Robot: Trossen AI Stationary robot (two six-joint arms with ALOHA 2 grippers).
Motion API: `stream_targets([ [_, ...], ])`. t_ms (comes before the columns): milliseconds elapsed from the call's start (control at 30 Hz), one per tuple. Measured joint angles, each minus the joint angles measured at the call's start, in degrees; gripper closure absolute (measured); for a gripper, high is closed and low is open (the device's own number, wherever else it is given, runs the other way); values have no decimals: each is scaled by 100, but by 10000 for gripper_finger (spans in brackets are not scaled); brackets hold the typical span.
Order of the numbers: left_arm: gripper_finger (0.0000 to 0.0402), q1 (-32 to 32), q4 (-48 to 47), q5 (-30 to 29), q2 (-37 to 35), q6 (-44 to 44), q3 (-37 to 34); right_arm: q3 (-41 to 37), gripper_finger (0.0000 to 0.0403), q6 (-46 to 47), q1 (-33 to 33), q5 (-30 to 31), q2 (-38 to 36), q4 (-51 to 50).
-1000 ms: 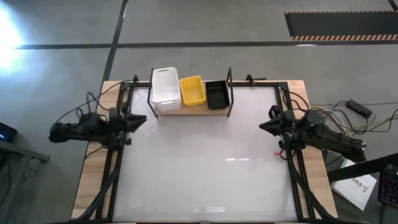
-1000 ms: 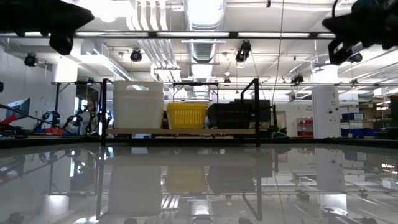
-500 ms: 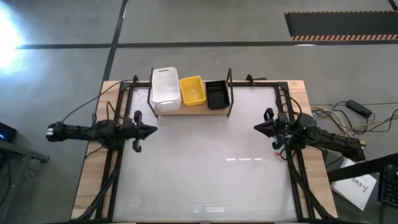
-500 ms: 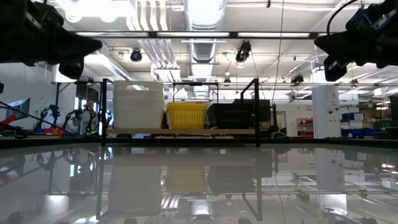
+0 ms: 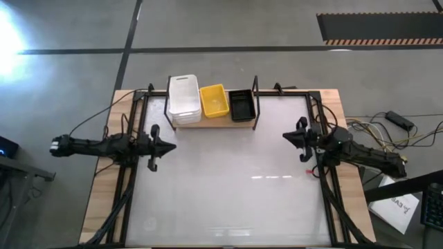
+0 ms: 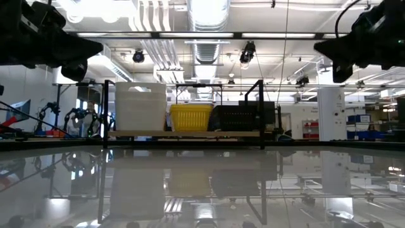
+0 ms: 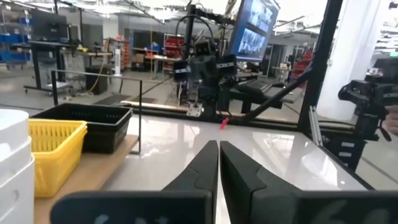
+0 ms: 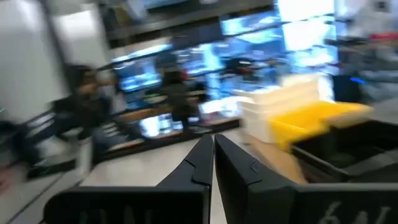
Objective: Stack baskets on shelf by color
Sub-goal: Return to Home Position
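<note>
You have all the baskets on the shelf (image 5: 209,124), none off it on the table (image 5: 228,197): the white stack (image 5: 184,99) stands at one end, the yellow stack (image 5: 214,101) in the middle, touching or just beside it, and the black stack (image 5: 241,105) at the other end. From table height the white stack rises well above the other two, though how many baskets sit in each pile cannot be counted. Your left pincer (image 5: 169,146) hangs in front of the shelf, off its white end and well apart from it, with its fingers (image 7: 200,167) pressed together on nothing. Your right pincer (image 5: 286,137) hangs in front of the shelf too, off its black end and likewise clear, its fingers (image 8: 198,163) together and empty. Both arms are raised off the table. The sorting looks finished, so the step in hand appears to be taking the arms back to rest. That calls for little: draw each arm away from the shelf toward its own side, keep the pincers closed, and stay wide of the shelf's upright wire ends so the stacks are not jolted.
</note>
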Motion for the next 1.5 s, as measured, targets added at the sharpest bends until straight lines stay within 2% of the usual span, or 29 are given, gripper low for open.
stream_targets([
  [133, 402, 0, -1, 0, 92, 0, -2, 0, 394, -247, 120, 795, 46, -364],
  [267, 402, 0, -2, 0, 172, 0, -7, 7, 394, -520, 138, 839, 177, -836],
  [633, 402, 0, -4, 2, 364, 0, -11, 59, 394, -468, 138, 883, 637, -917],
  [900, 402, 0, -6, 2, 457, 0, -13, 61, 394, -468, 138, 881, 649, -917],
  [1067, 402, 0, 2, 2, 446, 0, -15, 68, 394, -467, 442, 1057, 597, -939],
  [1500, 402, 0, -3, 2, 495, 0, -15, 70, 394, -466, 451, 1078, 597, -937],
])
